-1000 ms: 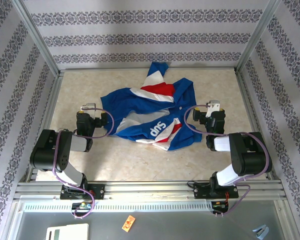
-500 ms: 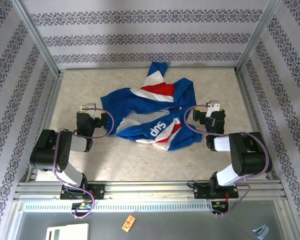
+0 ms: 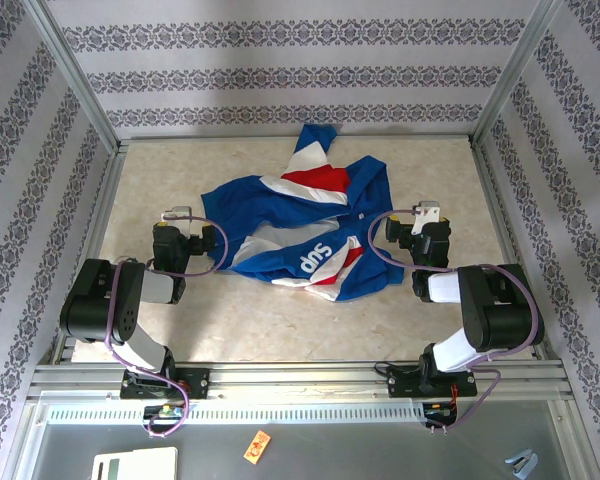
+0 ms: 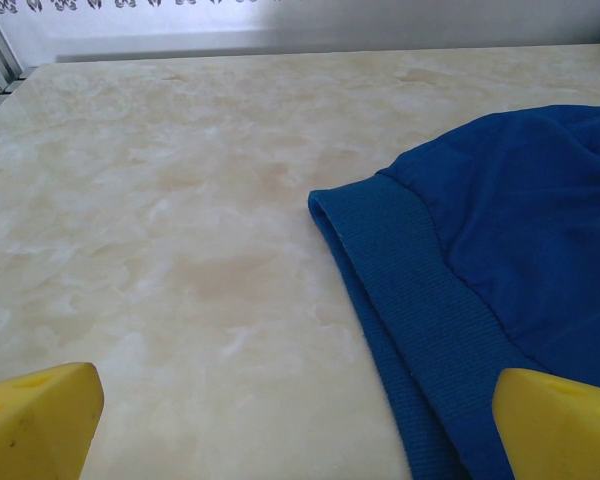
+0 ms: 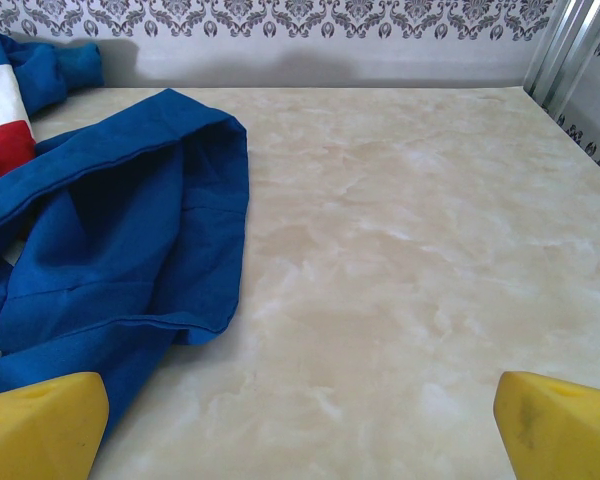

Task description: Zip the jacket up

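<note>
The jacket (image 3: pixel 305 225) lies crumpled in the middle of the table, royal blue with red and white panels and white "SUP" lettering. Its zipper is hidden in the folds. My left gripper (image 3: pixel 176 213) rests low just left of the jacket, open, with yellow fingertips (image 4: pixel 40 420) wide apart and a ribbed blue hem (image 4: pixel 410 300) ahead on the right. My right gripper (image 3: pixel 427 212) rests just right of the jacket, open and holding nothing. A blue fold of the jacket (image 5: pixel 130 240) lies to the left of its yellow fingertips (image 5: pixel 560 425).
The beige marbled table (image 3: pixel 280 320) is walled by patterned panels and metal frame posts (image 3: pixel 75 75). Bare tabletop stretches ahead of the left gripper (image 4: pixel 180 200) and ahead of the right gripper (image 5: pixel 410 250). Small items lie on the shelf below the arm bases (image 3: pixel 257 445).
</note>
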{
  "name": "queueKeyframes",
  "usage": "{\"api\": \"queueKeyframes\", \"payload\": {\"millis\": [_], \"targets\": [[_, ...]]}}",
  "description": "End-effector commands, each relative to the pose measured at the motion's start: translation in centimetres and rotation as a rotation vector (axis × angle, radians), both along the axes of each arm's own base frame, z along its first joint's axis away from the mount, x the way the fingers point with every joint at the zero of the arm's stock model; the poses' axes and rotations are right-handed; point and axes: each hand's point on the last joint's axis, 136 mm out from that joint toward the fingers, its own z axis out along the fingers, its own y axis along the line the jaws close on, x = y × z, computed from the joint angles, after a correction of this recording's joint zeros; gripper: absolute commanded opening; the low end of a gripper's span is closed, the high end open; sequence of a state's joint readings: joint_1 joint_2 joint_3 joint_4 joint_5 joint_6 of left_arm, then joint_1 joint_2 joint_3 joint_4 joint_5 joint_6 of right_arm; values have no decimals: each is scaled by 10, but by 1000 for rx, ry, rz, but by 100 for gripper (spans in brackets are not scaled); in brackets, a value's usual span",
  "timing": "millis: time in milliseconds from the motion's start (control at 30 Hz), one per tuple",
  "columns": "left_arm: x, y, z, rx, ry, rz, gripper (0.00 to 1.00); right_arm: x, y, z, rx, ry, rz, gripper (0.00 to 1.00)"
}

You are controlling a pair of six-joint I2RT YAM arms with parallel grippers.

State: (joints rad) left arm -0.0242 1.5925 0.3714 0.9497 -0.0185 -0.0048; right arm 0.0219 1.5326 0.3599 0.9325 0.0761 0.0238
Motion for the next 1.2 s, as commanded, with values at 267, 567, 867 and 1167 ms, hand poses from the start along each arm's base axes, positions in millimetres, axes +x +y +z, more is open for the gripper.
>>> {"api": "queueKeyframes", "payload": {"millis": [267,567,867,1167], "targets": [[-1,-2,38,7,-10,-31,100,2,-5,37,47,55,-56,98],[15,-29,81,-169,117,-121,85,-3,52,62,79,190,48,88],[44,-99,21,-271,437,-241,62,-52,165,12,124,492,236,63],[44,-118,-74,-413,786,-127,43,-105,220,-59,135,700,289,22]]}}
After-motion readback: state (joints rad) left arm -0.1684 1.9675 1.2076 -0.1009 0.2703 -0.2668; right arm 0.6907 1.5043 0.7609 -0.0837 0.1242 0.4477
